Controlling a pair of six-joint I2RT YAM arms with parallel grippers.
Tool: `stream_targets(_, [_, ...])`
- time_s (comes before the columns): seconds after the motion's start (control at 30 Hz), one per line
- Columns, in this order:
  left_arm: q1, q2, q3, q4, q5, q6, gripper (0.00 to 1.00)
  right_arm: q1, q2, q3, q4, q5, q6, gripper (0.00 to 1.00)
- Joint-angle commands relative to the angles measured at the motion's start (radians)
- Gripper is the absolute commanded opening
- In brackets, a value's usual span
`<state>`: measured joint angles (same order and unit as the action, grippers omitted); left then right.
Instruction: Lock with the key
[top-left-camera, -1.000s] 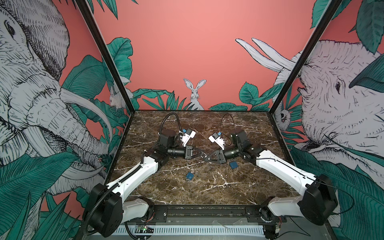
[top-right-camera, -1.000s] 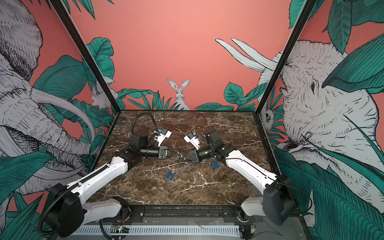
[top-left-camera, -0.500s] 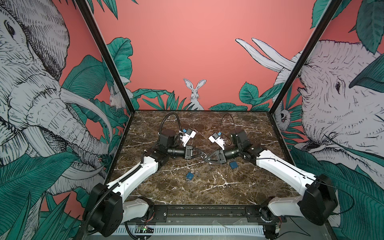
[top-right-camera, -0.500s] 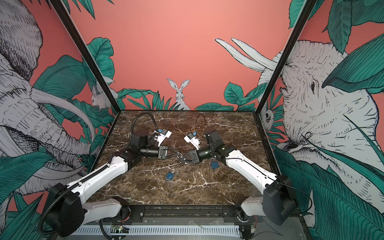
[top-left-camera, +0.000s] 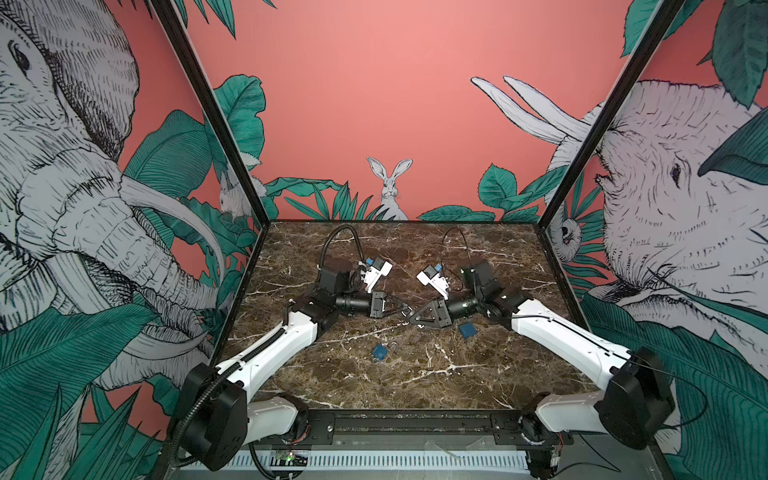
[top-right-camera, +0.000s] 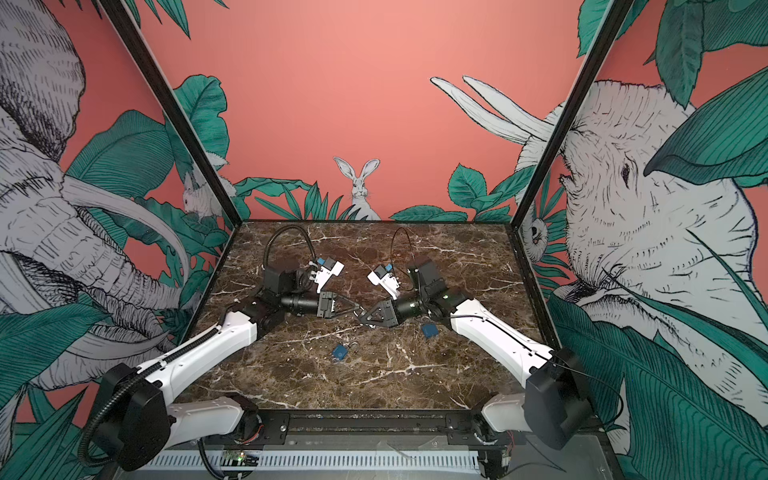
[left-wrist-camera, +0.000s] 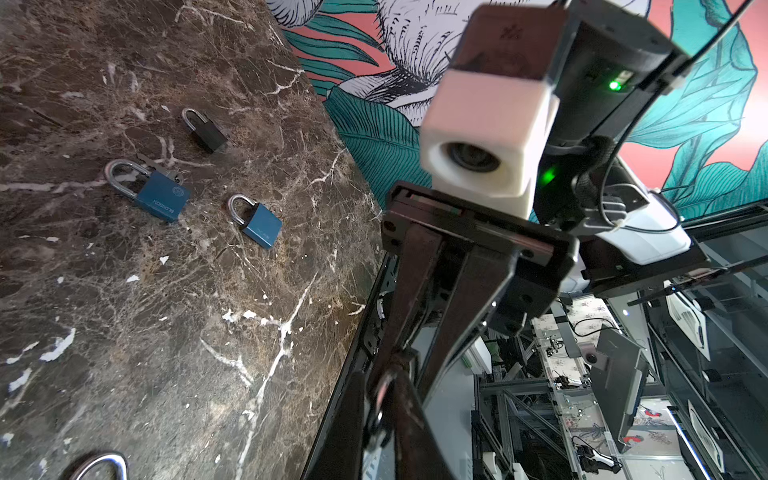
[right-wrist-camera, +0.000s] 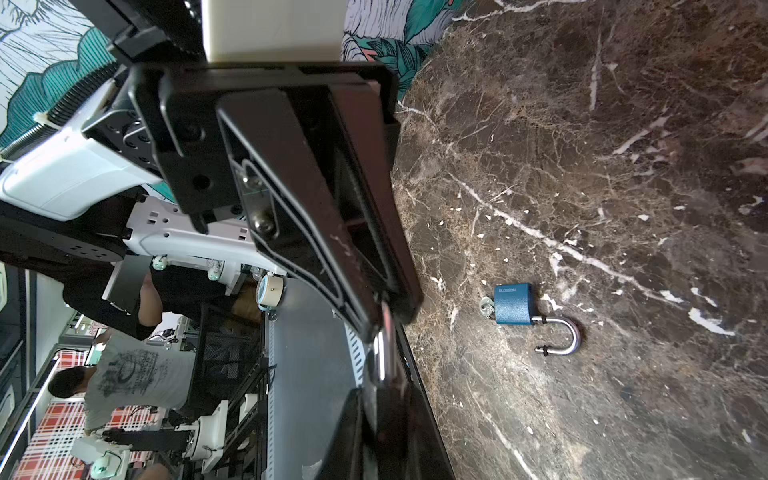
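Above mid-table, the left gripper (top-left-camera: 402, 308) and right gripper (top-left-camera: 413, 316) touch tip to tip. Both are pinched nearly closed on what looks like a small silvery key (right-wrist-camera: 379, 353), probably re-gripping it for insertion. An open-shackled blue padlock (top-left-camera: 380, 352) lies nearer, slightly left, on the brown marble tabletop (top-left-camera: 415, 386). Coral walls (top-left-camera: 374, 104) show elephants (top-left-camera: 62, 187) and a rabbit (top-left-camera: 390, 183).

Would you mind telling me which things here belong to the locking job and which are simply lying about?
Job: left pincer and right pincer, tip to tip, shut on a small metal piece, possibly the key; open blue padlock.
Lying about: black padlock; blue padlock with keys; smaller blue padlock.
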<state>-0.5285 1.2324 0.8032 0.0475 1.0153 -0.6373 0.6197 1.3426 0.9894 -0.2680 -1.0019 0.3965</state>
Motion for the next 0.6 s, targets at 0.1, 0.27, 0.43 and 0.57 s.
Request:
stream_targets(0.1, [-0.016,0.010,-0.010,0.011,0.075,-0.015,0.14,0.010,0.012,0.049,0.096,0.030,0.002,0.00])
stream_targets(0.27, [-0.020,0.014,-0.012,0.012,0.074,-0.013,0.13,0.011,0.018,0.054,0.106,0.025,0.011,0.00])
stream_targets(0.43, [-0.024,0.019,-0.011,0.001,0.069,-0.005,0.13,0.011,0.020,0.060,0.112,0.024,0.013,0.00])
stream_targets(0.57, [-0.025,0.019,-0.009,0.001,0.068,-0.004,0.16,0.011,0.023,0.064,0.114,0.024,0.016,0.00])
